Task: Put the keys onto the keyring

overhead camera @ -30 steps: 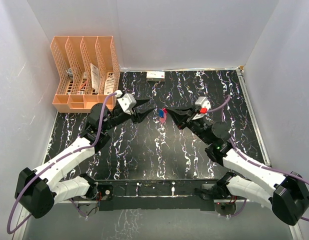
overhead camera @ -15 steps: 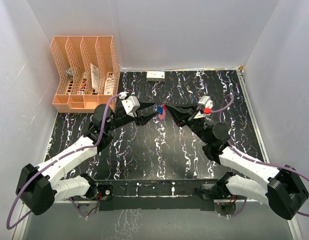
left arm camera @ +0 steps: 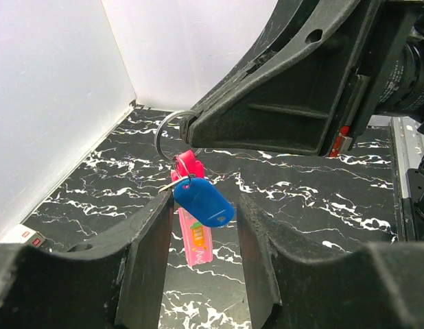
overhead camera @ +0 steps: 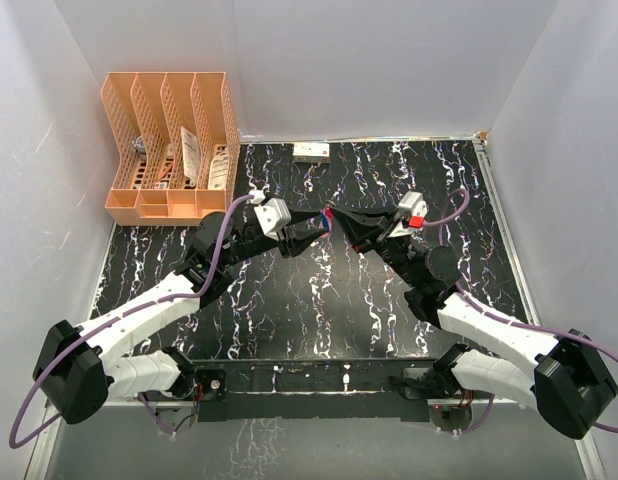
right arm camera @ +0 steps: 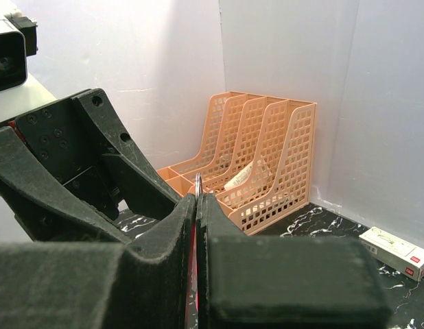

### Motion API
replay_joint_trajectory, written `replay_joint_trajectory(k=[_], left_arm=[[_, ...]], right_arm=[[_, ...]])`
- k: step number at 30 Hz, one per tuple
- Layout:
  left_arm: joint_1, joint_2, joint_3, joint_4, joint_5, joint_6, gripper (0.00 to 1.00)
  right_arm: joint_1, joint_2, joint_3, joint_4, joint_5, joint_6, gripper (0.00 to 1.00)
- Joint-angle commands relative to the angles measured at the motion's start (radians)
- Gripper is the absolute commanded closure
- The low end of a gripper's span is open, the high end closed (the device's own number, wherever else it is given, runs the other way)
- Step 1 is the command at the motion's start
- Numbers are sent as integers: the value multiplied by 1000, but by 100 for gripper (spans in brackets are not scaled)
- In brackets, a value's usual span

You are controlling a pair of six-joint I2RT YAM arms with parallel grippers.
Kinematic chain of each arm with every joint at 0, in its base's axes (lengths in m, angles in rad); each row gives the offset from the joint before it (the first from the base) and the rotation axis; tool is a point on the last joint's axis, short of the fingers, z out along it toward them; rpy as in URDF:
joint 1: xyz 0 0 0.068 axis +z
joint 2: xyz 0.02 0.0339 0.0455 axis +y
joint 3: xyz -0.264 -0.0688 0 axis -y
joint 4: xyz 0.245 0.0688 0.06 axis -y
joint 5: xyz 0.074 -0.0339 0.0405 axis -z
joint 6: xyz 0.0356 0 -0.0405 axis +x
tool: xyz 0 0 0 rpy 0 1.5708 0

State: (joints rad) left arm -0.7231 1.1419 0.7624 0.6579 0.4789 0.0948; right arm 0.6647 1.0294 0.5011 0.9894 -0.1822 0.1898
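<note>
My right gripper [overhead camera: 336,216] is shut on the keyring [left arm camera: 172,133], a thin metal ring pinched edge-on between its fingertips [right arm camera: 196,200] above the table. From the ring hangs a red clasp [left arm camera: 188,164] with a pink strap tag [left arm camera: 196,236]. A key with a blue head [left arm camera: 204,202] dangles in front of the strap. A silvery sliver [left arm camera: 168,185] pokes out at its upper left, and I cannot tell what it is. My left gripper [left arm camera: 203,200] is open. Its fingers [left arm camera: 154,247] flank the blue key, whose left edge is at the left finger.
An orange file organiser [overhead camera: 174,140] stands at the back left, also behind the right fingers [right arm camera: 256,157]. A small white box [overhead camera: 311,151] lies against the back wall. White walls enclose the black marbled table [overhead camera: 319,310] on three sides.
My left gripper has moved right, up to the hanging keyring, so its fingers now flank the blue key. The right gripper lifted the keyring slightly, then held still.
</note>
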Motion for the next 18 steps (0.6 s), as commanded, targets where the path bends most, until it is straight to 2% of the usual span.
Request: replay_joint_trajectory(k=[1,18], left_arm=[[-11,0,34,55,-23,21,60],[-30,-5,41,100,-60,34,63]], right_arm=[[-4,-5,35,74,2,3,100],[-4,-2,29,86,-7,13,100]])
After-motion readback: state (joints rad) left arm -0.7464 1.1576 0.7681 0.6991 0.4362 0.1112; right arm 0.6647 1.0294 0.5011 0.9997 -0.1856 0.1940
